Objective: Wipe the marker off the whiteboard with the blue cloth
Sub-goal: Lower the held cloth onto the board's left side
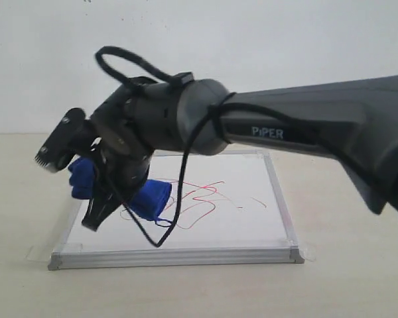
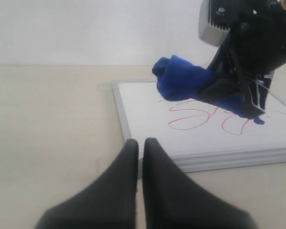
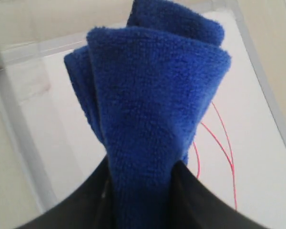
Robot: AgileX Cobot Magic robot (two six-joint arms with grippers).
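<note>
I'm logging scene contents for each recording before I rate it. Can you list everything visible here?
whiteboard: one, white with a silver-grey frame, flat on the table
marker scribble: one patch, red, around the board's middle
blue cloth: one, deep blue, held over the board's left part
clear tape: several pieces, transparent, at the board's corners
table: one, beige, under everything
wall: one, white, behind the table
right arm: one, dark grey, reaching in from the right
cable: one, black, looped along that arm
right tool: one, black, shut on the cloth
left tool: one, black, shut, over the table beside the board's frame
</note>
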